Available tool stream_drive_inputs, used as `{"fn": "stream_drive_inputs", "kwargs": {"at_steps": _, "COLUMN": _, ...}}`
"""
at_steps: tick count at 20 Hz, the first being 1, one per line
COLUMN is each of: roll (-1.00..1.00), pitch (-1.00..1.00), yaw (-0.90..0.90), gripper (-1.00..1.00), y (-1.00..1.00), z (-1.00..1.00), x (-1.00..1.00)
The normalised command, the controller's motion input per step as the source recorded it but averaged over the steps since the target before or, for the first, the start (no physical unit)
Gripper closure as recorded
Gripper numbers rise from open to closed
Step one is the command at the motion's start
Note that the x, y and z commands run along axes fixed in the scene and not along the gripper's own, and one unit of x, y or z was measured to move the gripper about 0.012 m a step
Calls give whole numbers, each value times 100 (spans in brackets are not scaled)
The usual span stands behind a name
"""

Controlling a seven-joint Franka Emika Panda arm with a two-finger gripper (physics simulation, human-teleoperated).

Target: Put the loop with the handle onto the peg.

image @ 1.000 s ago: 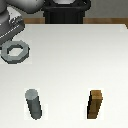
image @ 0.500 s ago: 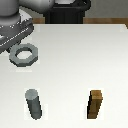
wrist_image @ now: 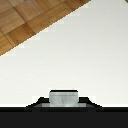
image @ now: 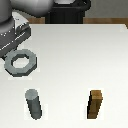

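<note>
A flat grey octagonal loop with the handle [image: 20, 62] hangs at the exterior view's left side, tilted slightly, its round hole open to the white table [image: 80, 55] beneath. Its stubby handle runs toward ten o'clock into the gripper [image: 11, 44], whose grey fingers are clenched on it. The arm's bulky grey and white body fills the upper corner at eleven o'clock from the loop.

At about five o'clock from the loop, near but apart from it, stands the peg [image: 34, 104], a short upright dark grey cylinder. The loop is not over the peg. Well apart from the peg, at three o'clock from it, stands a brown wooden block [image: 96, 104], upright and square-sided.

In the wrist view, a pale grey piece of the loop [wrist_image: 64, 97] shows just above the dark gripper body, with white table [wrist_image: 85, 45] beyond and a wooden floor [wrist_image: 25, 20] past its edge.
</note>
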Motion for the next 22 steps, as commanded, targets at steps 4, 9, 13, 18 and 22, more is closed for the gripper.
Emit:
{"fn": "stream_drive_inputs", "kwargs": {"at_steps": 4, "roll": 0, "pitch": 0, "yaw": 0, "gripper": 100, "y": 0, "z": 0, "x": 25}}
{"fn": "stream_drive_inputs", "kwargs": {"at_steps": 9, "roll": 0, "pitch": 0, "yaw": 0, "gripper": 100, "y": 0, "z": 0, "x": 80}}
{"fn": "stream_drive_inputs", "kwargs": {"at_steps": 13, "roll": 0, "pitch": 0, "yaw": 0, "gripper": 100, "y": 33, "z": 0, "x": 50}}
{"fn": "stream_drive_inputs", "kwargs": {"at_steps": 18, "roll": 0, "pitch": 0, "yaw": 0, "gripper": 100, "y": 60, "z": 0, "x": 0}}
{"fn": "stream_drive_inputs", "kwargs": {"at_steps": 22, "roll": 0, "pitch": 0, "yaw": 0, "gripper": 100, "y": 0, "z": -25, "x": 0}}
